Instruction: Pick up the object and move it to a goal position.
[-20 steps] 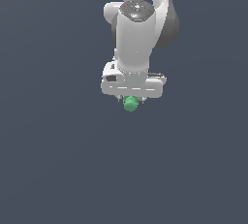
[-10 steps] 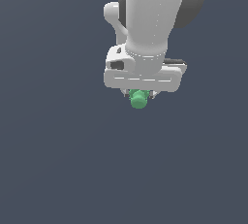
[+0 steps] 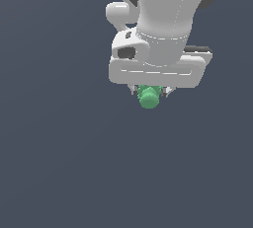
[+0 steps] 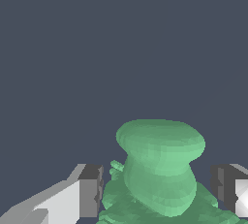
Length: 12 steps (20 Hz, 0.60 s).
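Note:
The object [image 3: 148, 98] is a small bright green ridged lump with a rounded end. It pokes out under the white hand of my gripper [image 3: 149, 93], which is far wider than it. In the wrist view the object [image 4: 160, 155] fills the space between the two dark-tipped fingers [image 4: 90, 189], its flared end pointing away from the hand. The gripper [image 4: 157, 191] is shut on the object's ridged lower part and holds it off any surface. The hand hides the object's upper part in the exterior view.
Only a flat dark grey-blue background surrounds the arm in both views. No other objects, containers, edges or goal marker show.
The arm has grown larger in the exterior view and shifted slightly toward that view's right, carrying the green object with it. The grip has stayed the same.

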{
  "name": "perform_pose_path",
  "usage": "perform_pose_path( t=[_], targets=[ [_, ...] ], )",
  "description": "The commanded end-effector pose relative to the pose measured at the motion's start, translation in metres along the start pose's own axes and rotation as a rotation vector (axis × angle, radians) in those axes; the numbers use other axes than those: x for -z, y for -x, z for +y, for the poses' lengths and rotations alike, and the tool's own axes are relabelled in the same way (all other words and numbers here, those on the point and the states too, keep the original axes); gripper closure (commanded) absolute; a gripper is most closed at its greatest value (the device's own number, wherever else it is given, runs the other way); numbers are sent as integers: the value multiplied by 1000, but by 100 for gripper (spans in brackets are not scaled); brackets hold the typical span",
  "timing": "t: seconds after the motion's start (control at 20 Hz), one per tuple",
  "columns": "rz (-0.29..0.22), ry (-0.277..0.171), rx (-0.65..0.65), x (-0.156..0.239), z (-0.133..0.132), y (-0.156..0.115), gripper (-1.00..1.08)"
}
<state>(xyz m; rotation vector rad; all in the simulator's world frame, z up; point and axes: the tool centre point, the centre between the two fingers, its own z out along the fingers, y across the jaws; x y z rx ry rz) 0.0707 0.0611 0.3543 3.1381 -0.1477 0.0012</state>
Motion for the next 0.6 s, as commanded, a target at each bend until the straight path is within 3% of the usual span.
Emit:
perform_pose_path(
  t=[0.0, 0.55],
  targets=[
    [-1, 0, 0, 7, -3, -4, 108],
    [-1, 0, 0, 19, -7, -11, 108]
  ],
)
